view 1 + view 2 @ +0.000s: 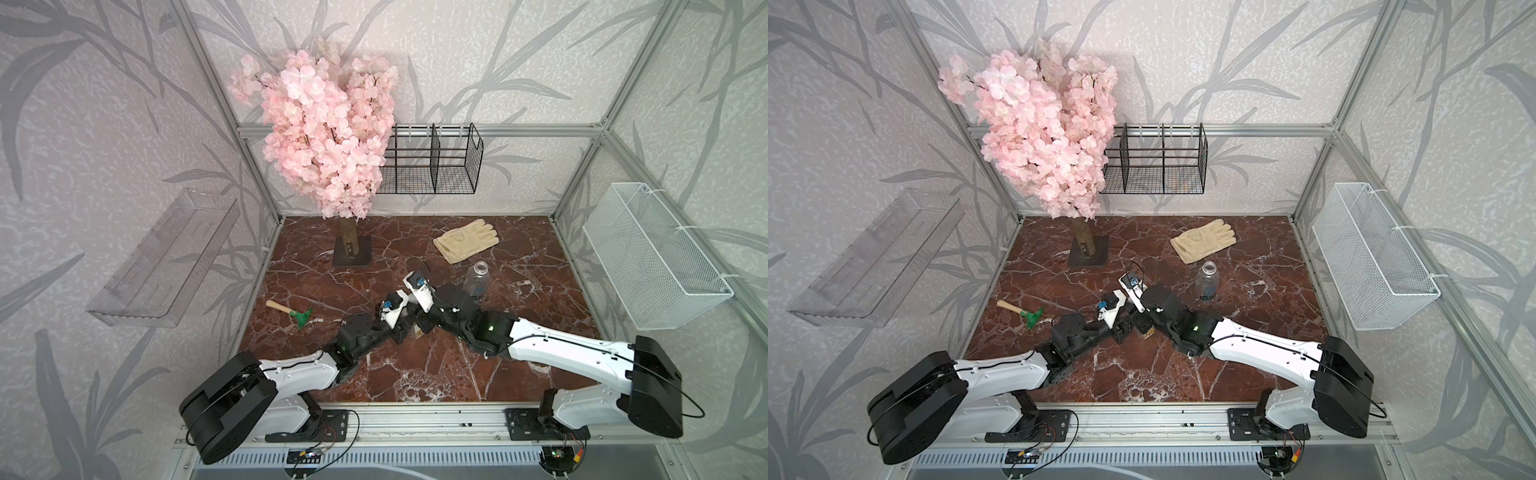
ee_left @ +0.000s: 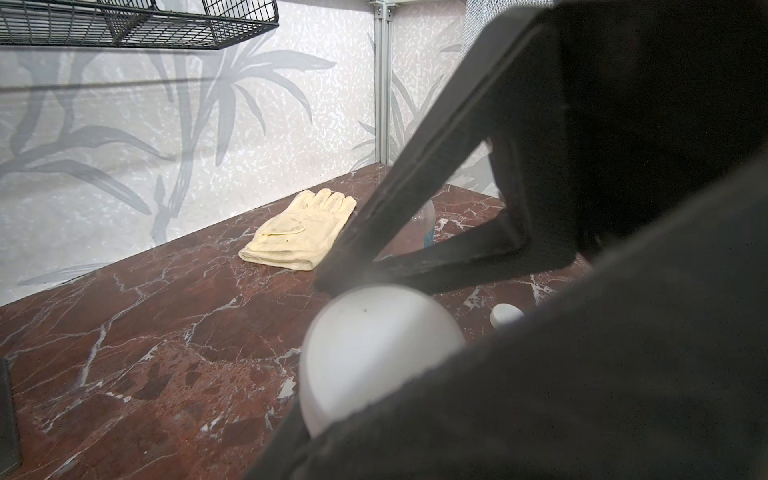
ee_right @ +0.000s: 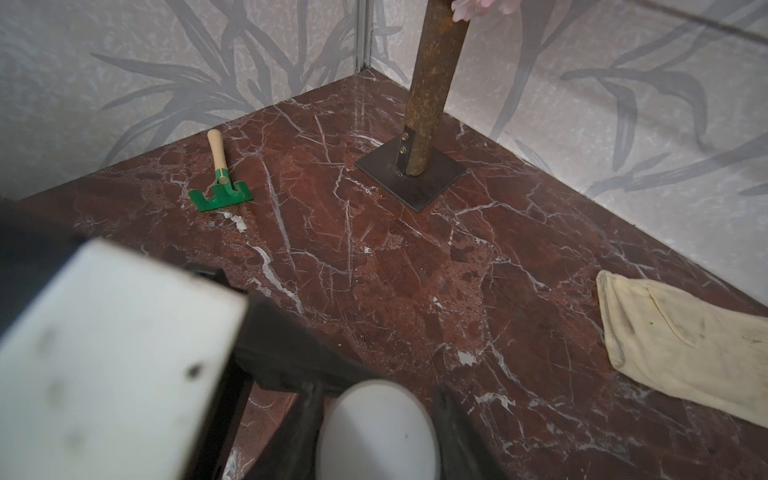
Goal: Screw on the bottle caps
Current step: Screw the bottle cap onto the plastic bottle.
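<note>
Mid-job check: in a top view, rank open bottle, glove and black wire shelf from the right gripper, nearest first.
1. Open bottle, standing back-right of the right gripper.
2. Glove, lying behind the bottle.
3. Black wire shelf, up on the back wall.

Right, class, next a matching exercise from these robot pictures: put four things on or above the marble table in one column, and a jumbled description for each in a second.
Column one
1. glove
2. small rake
3. clear bottle
4. wire shelf

Column two
a. green head, wooden handle
b. upright on the table, no cap
c. pale yellow, lying flat
d. black, hung on the back wall

Pairs: 1-c, 2-a, 3-b, 4-d
</note>
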Tool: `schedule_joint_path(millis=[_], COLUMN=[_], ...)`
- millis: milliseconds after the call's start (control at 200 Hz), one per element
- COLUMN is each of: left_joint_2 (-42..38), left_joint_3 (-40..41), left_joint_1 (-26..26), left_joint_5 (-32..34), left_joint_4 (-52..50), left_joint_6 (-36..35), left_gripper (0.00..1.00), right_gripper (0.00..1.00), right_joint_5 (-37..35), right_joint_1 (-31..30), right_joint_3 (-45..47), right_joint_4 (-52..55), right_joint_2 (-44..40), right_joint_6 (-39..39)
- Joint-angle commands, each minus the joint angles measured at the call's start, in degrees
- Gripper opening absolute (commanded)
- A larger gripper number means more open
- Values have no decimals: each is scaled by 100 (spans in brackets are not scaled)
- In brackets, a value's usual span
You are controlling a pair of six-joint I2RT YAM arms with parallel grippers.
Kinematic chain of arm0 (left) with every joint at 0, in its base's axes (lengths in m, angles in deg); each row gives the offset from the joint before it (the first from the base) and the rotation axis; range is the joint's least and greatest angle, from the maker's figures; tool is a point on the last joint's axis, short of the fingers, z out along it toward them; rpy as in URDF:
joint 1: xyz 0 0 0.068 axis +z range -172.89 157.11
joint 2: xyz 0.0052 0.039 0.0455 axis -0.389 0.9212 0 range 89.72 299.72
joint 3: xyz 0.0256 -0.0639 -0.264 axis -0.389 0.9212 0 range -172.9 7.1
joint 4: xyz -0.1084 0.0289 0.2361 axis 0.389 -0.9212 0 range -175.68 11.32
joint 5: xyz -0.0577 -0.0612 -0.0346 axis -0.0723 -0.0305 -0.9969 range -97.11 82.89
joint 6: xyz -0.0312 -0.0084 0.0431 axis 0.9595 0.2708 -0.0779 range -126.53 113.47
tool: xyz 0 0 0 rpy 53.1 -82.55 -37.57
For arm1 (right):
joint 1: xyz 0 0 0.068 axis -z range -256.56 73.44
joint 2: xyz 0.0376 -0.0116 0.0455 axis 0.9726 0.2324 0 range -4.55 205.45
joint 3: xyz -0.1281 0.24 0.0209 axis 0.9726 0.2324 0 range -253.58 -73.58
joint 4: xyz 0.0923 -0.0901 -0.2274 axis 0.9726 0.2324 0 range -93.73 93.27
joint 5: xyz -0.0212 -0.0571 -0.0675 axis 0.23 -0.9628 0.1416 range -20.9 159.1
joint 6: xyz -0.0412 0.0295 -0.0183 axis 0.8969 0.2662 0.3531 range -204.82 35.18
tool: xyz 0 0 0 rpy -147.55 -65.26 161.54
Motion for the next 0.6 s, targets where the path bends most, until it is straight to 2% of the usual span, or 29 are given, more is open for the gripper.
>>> schedule_joint_path(millis=[0,135,255,330,420,500,595], left_joint_2=[19,-39,-60,-55,-52,-52,-61], left_joint_3=[100,101,96,85,52,4,-9], left_joint_1=[59,59,59,59,59,59,55], left_joint_5=[473,417,329,230,-8,-243,-579], left_joint_4=[-502,-574,-631,-654,-720,-832,-864], left_joint_6=[48,-5,-70,-115,-188,-269,-368], left_gripper=[22,22,22,22,22,22,21], right_gripper=[11,29,54,70,82,85,86], right_joint_5=[100,350,594,1077,2141,3286,5036], right_joint_1=[-213,-210,-202,-112,242,744,1708], right_joint_3=[-20,-145,-190,-166,-150,-150,-257], right_joint_4=[-11,195,513,815,1314,1625,1958], right_joint_2=[-5,-133,-399,-652,-1029,-1322,-1454], right_joint_6=[-442,-251,164,639,1283,1655,2125])
